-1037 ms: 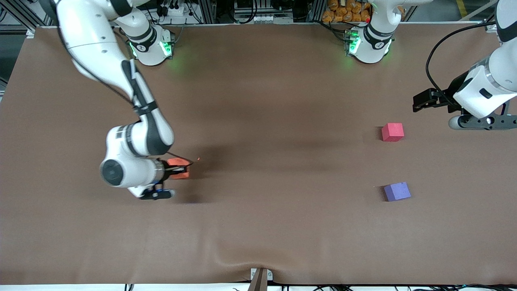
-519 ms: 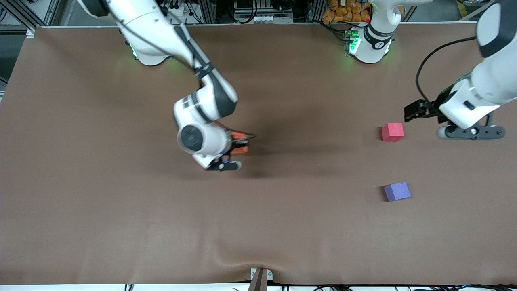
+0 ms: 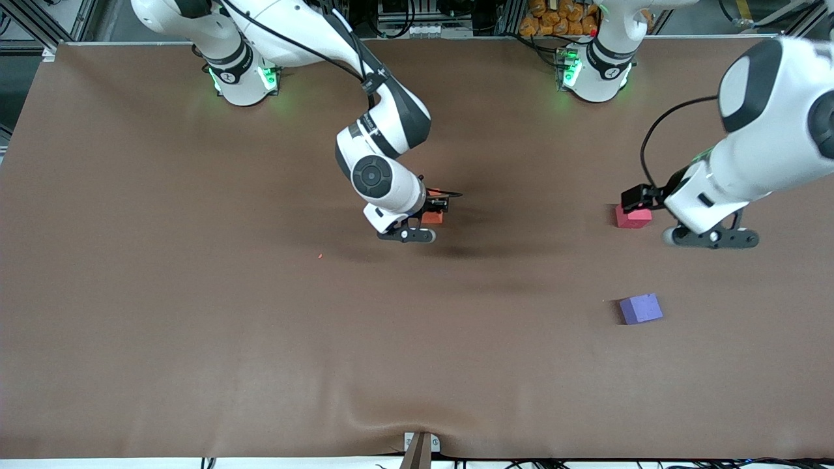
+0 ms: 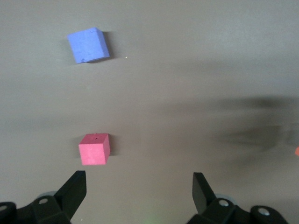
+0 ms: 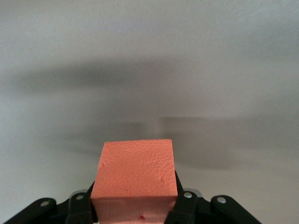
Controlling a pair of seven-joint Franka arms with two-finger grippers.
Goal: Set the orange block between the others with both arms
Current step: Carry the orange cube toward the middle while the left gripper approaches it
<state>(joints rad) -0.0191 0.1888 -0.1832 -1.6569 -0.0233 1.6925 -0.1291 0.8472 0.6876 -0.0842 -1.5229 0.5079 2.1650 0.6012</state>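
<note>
My right gripper (image 3: 435, 211) is shut on the orange block (image 3: 432, 217), holding it just above the middle of the table. In the right wrist view the orange block (image 5: 135, 175) fills the space between the fingers of the right gripper (image 5: 133, 204). The red-pink cube (image 3: 632, 218) and the purple cube (image 3: 641, 308) lie toward the left arm's end, the purple one nearer the front camera. My left gripper (image 3: 642, 196) hangs open over the red-pink cube's edge. In the left wrist view the left gripper (image 4: 139, 186) holds nothing; the red-pink cube (image 4: 95, 149) and the purple cube (image 4: 87, 44) lie ahead.
A tiny orange crumb (image 3: 320, 256) lies on the brown table cover (image 3: 195, 326). The cover has a wrinkle (image 3: 384, 417) near the front edge, by a clamp (image 3: 420, 448). Both green-lit arm bases stand along the back edge.
The right arm has swung the orange block from the right arm's end to the table's middle. The left arm has moved in over the red-pink cube, still open.
</note>
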